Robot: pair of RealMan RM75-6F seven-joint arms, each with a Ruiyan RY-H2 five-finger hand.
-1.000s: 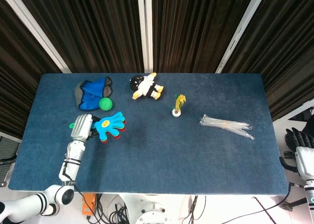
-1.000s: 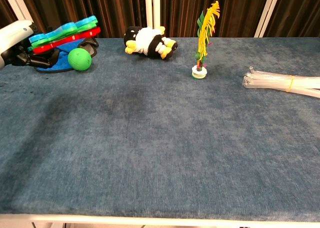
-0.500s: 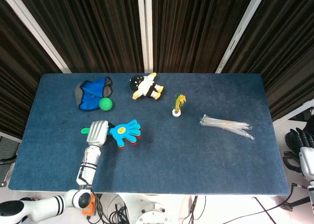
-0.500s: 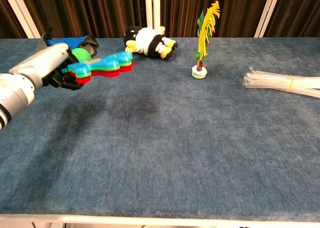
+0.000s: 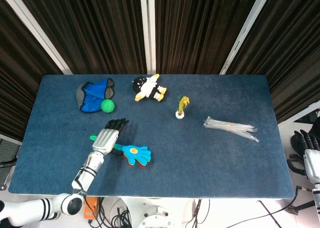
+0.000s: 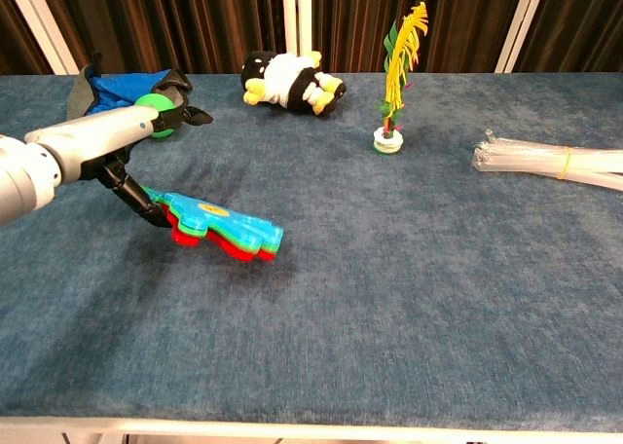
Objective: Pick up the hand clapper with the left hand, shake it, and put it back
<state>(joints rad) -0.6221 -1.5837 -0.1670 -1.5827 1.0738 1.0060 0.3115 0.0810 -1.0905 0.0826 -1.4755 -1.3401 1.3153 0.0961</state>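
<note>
The hand clapper (image 5: pixel 135 154), a stack of blue, green and red hand shapes, lies flat on the blue table (image 5: pixel 210 168) left of the middle. In the chest view the clapper (image 6: pixel 226 229) casts a tight shadow on the cloth. My left hand (image 5: pixel 107 138) hovers over its green handle with its dark fingers stretched out and apart. From the chest, my left hand (image 6: pixel 107 144) has one dark finger reaching down to the handle end. My right hand (image 5: pixel 308 150) hangs off the table's right edge, holding nothing.
A green ball (image 5: pixel 107 105) and a blue cloth (image 5: pixel 94 95) lie behind the left hand. Further back sits a plush penguin (image 5: pixel 148 88), with a yellow-green feather toy (image 5: pixel 182 108) on a white base near the middle. A bundle of clear tubes (image 5: pixel 231 128) lies to the right.
The left hand carried the clapper from high at the left down and to the right onto the table. Its fingers, curled round the handle before, now stretch out. The right hand is still.
</note>
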